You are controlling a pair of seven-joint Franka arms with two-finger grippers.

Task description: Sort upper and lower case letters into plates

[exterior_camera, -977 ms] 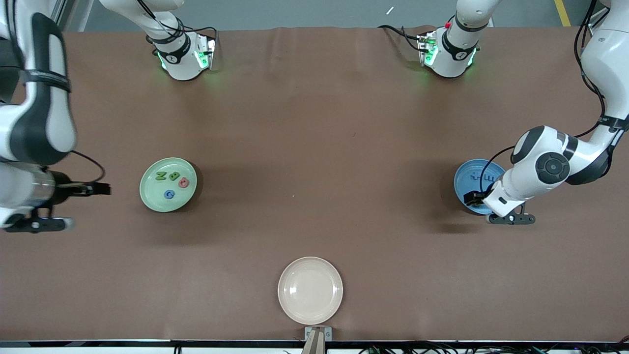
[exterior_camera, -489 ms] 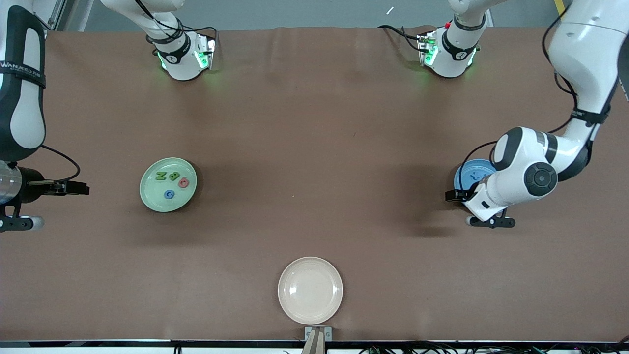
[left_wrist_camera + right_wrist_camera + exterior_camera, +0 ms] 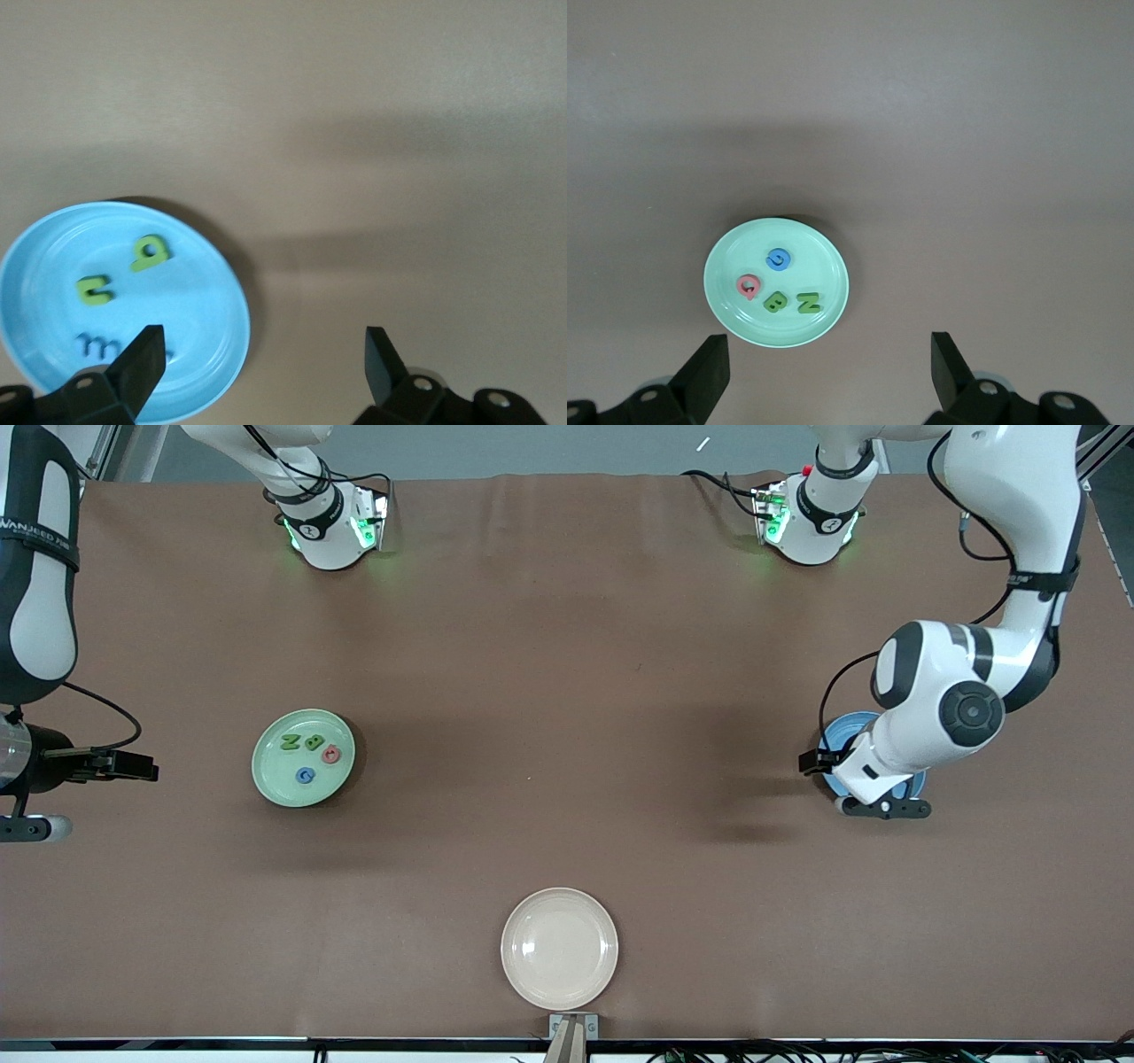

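As far as we can see, the sort looks done or nearly so. The pale green round plate sits toward the right arm's end of the table and holds four capitals: green N, green B, the round pink letter and blue G. The right wrist view confirms the same four in that plate, none on the cloth around it.

The sky blue round plate is at the left arm's end, mostly hidden under the left arm in the front view. In the left wrist view we count a small green b, a small green n and a blue m in it. The x we cannot find; one finger covers part of the plate, so it may be hidden there.

Left gripper hangs over the blue plate's edge, jaws spread wide, holding nothing. Right gripper is off at the right arm's end of the table, beside the green plate, jaws also wide apart and empty.

The cream-beige round plate, nearest the front camera, is empty. No loose letters show on the brown table cover. We judge only the x needs confirming.
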